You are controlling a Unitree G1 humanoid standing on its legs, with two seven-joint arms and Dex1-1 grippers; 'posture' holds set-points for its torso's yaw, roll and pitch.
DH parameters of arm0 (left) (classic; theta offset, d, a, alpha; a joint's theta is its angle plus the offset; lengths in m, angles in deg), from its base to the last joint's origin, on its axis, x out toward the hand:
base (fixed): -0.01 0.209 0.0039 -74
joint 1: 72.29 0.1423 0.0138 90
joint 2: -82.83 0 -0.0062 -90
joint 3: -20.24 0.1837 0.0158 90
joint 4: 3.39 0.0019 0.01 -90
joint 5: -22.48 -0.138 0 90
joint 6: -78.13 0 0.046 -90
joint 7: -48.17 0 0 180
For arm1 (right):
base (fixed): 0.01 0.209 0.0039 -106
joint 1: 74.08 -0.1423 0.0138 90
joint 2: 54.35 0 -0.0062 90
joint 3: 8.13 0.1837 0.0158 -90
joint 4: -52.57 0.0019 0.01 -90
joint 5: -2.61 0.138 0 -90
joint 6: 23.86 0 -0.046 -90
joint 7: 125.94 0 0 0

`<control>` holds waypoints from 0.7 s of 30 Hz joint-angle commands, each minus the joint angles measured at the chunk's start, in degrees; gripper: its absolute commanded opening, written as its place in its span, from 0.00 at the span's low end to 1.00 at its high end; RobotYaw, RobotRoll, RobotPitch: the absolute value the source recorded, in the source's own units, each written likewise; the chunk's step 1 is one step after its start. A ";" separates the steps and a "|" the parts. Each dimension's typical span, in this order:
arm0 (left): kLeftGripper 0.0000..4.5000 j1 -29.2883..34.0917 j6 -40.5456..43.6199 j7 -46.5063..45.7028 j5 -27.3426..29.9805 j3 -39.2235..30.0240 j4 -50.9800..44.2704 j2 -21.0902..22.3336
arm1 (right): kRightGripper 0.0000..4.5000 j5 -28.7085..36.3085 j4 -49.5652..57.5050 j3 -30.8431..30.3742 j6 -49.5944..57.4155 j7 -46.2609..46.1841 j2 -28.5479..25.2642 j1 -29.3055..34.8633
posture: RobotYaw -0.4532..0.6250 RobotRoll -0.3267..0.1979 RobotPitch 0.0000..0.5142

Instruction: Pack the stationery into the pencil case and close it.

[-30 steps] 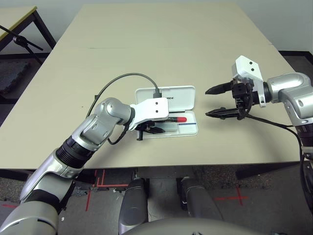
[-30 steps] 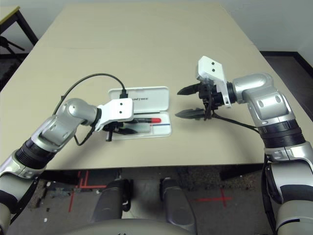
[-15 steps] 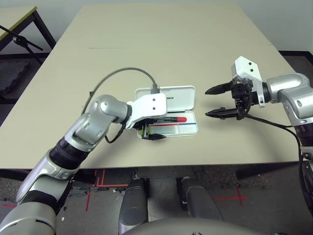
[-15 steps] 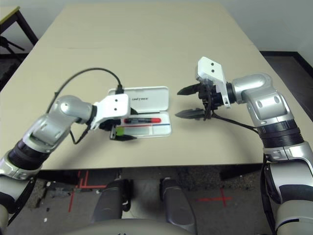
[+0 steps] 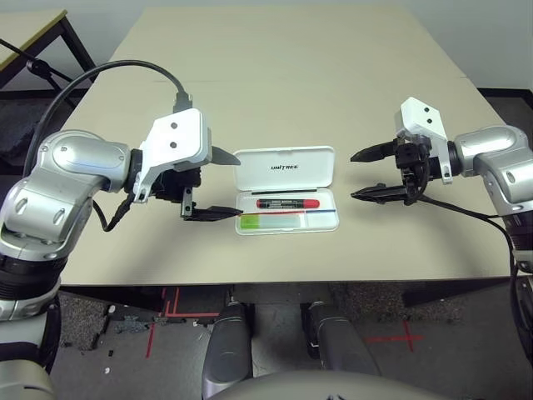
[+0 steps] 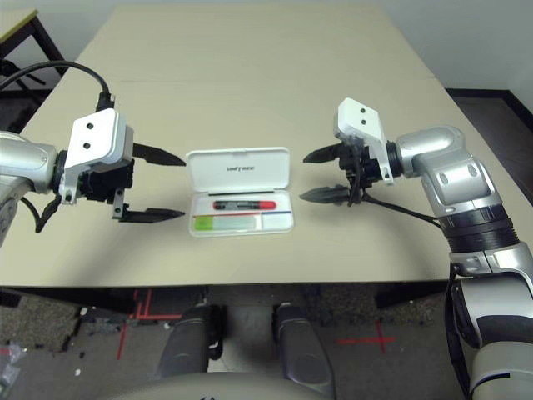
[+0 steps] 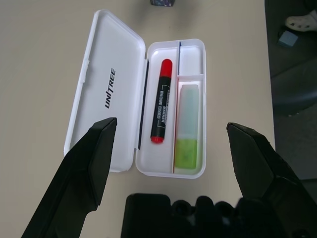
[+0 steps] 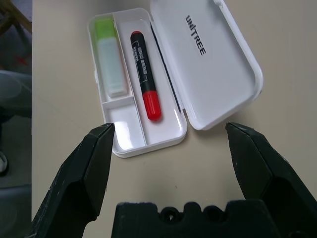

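Left gripper (image 5: 218, 185): hovers left of the case, pointing right, fingers spread wide, empty.
Right gripper (image 5: 366, 174): hovers right of the case, pointing left, spread wide, empty.
Pencil case (image 5: 285, 167): lid open, flat on the table (image 5: 275, 75).
Red marker (image 5: 287, 202), green highlighter (image 5: 268, 221): side by side inside the case.

head stereo downward, wrist cameras facing inward

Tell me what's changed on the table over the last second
The left gripper has drawn back out of the pencil case to the left and risen, jaws now wide open and empty. The light-green highlighter, hidden under it a second ago, now lies in the tray in front of the red marker. The right gripper stayed open beside the case, and the lid is still open.
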 commanded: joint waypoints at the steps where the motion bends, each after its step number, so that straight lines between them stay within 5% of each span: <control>1: 1.00 1.53 -0.17 -0.78 0.14 0.90 -1.04 0.75 | 1.00 -1.22 2.00 1.93 8.90 -6.51 -1.63 0.48 | 0.43 0.62 0.27; 13: 1.00 1.70 -1.96 -0.72 -0.64 3.04 0.85 0.75 | 1.00 -2.37 17.01 10.51 47.11 -37.87 7.83 3.19 | 0.39 0.62 0.29; 21: 1.00 -0.66 -3.94 -0.47 -1.21 5.48 3.45 -0.20 | 1.00 -3.44 17.47 12.50 54.50 -49.30 13.84 6.02 | 0.35 0.62 0.28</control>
